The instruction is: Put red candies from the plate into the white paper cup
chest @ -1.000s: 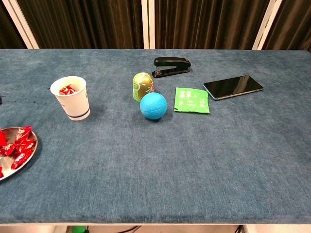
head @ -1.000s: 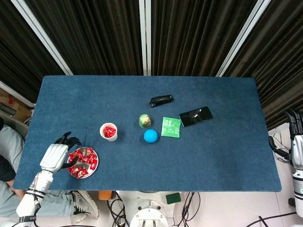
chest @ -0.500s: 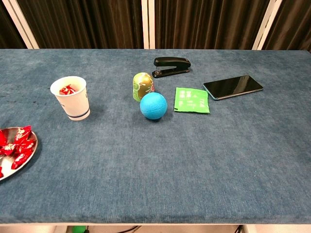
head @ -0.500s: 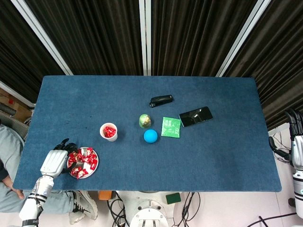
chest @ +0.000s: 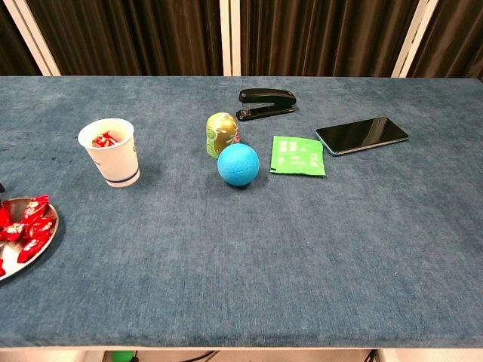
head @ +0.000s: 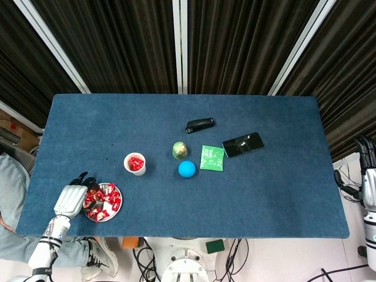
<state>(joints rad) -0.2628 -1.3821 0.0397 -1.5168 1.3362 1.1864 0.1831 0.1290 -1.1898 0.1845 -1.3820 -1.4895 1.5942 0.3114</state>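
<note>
Resting at the front left corner of the tabletop [head: 282,194], the left hand [head: 71,200] lies palm down with its dark fingertips over the left rim of the plate [head: 118,197]; whether they pinch a candy cannot be told from the head view. Compared with a second ago the hand has drawn back toward the front left corner and sits lower; its fingers reached further across the plate then. The cup and the other items have not shifted.

The red candies [head: 101,201] are heaped on the plate, close to the front edge. The white paper cup [head: 134,163] stands upright just behind and to the right of the plate, apart from it, with a few red candies [chest: 104,139] already inside.

Mid-tabletop cluster, well apart from the cup: green-gold egg [head: 180,150], blue ball [head: 187,169] just in front of it, green packet [head: 212,157] beside the ball, black phone [head: 242,144] and black stapler [head: 200,124] behind. Bare blue cloth lies between cup and cluster, and to the right of the phone.

The right hand [head: 368,167] hangs off the right edge, fingers up and apart, holding nothing.

In the chest view the plate is cut off at the left border and the left hand is barely visible.
</note>
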